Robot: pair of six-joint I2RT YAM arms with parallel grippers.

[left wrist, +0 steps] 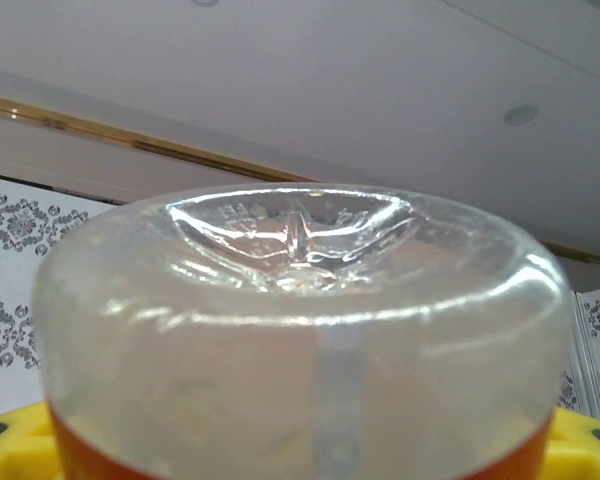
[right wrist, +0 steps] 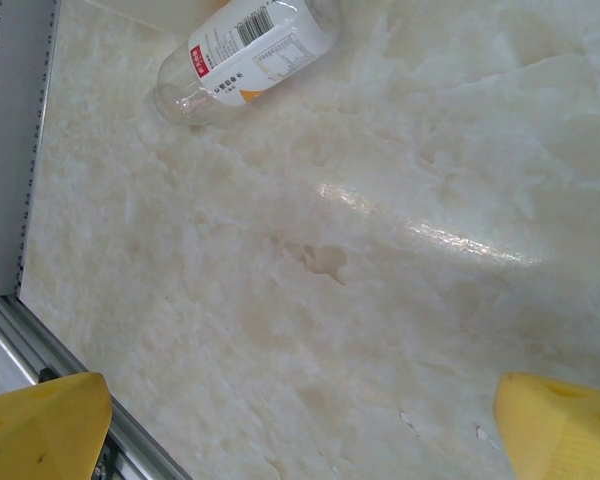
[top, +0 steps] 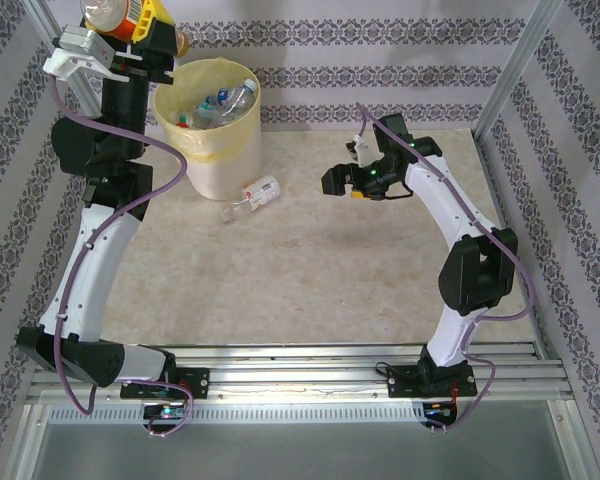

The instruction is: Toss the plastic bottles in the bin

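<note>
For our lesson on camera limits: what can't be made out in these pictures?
Held bottle: left wrist view, cap end cut off by bottom edge.
Bin: top view, top bottles hide anything beneath.
Table bottle: right wrist view, top edge cuts one end; label print too small.

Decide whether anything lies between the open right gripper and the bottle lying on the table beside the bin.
Nothing visible does. Only bare tabletop separates the right gripper from the white-labelled bottle, which lies on its side at the foot of the bin.
</note>
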